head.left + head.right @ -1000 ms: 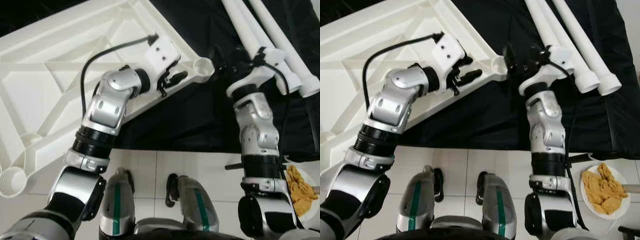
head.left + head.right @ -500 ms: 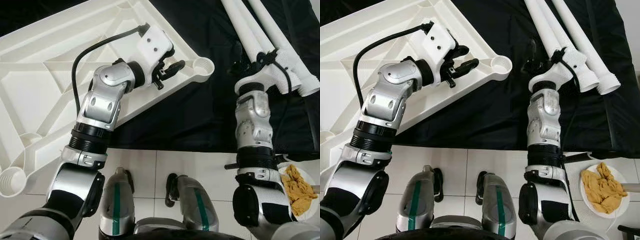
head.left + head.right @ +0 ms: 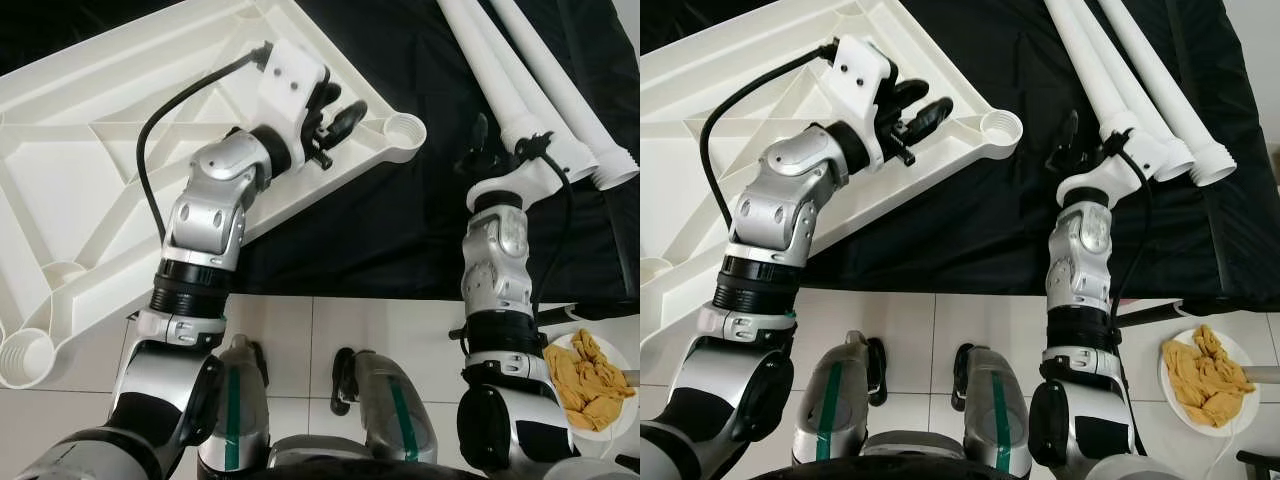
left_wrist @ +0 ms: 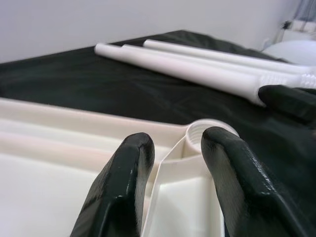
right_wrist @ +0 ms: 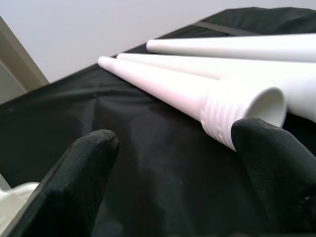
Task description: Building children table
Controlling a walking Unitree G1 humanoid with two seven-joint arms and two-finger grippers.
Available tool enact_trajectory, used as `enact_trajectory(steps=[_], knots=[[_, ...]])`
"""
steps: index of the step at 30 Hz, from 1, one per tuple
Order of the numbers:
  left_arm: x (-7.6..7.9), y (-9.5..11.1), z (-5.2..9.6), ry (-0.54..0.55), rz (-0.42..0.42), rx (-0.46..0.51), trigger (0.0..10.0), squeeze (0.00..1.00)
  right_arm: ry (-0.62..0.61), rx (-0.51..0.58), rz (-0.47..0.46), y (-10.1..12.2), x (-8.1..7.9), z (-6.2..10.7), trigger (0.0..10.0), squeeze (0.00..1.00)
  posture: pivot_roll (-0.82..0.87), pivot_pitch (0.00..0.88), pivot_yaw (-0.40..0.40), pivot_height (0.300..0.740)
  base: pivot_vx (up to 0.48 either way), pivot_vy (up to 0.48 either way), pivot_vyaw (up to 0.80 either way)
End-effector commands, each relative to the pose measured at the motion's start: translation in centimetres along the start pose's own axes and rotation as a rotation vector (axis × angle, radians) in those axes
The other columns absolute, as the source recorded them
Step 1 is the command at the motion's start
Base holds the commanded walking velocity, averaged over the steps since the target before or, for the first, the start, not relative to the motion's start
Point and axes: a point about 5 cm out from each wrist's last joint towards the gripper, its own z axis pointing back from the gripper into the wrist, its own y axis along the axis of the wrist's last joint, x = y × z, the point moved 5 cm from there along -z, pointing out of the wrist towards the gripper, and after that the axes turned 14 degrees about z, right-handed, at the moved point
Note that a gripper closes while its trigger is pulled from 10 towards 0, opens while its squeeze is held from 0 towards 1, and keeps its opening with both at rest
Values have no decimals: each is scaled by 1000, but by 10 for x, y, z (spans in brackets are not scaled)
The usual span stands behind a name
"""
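Note:
The white table top [image 3: 90,150] lies upside down with its ribs showing, partly on a black cloth [image 3: 400,230]. Its near corner socket [image 3: 405,135] is empty. My left gripper [image 3: 338,108] is open, its fingers [image 4: 123,182] above the table top just short of that socket [image 4: 210,131]. Three white table legs [image 3: 520,70] lie side by side on the cloth at the far right. My right gripper [image 3: 478,145] is open and holds nothing. It hovers over the cloth close to the threaded end [image 5: 237,111] of the nearest leg.
A second socket [image 3: 25,360] sits at the table top's near left corner, over the white tiled floor [image 3: 300,340]. A plate of yellow-brown pieces [image 3: 590,375] rests on the floor at the right. My own legs [image 3: 235,410] stand just before the cloth's edge.
My left gripper has turned a little, still above the table top beside the corner socket. My right wrist has turned and drawn back a little, toward the leg ends.

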Motion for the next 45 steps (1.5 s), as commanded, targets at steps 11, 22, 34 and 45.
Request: enact_trajectory(steps=[11, 22, 34, 45], knots=[[23, -25, 1, -22, -52, -59, 10000, 0, -133, 6, 23, -8, 26, 20, 10000, 0, 27, 58, -23, 740, 0, 0, 0], [34, -39, 5, -39, -109, -105, 10000, 0, -140, -9, 11, -10, 35, 8, 10000, 0, 36, 67, -30, 740, 0, 0, 0], [31, -42, 9, -13, -127, -121, 10000, 0, -90, -23, 6, -9, 37, -5, 10000, 0, 51, 72, -25, 740, 0, 0, 0], [26, -39, 9, 7, -155, -123, 10000, 0, -42, -61, -25, -15, 30, -20, 10000, 0, 71, 62, -22, 740, 0, 0, 0]])
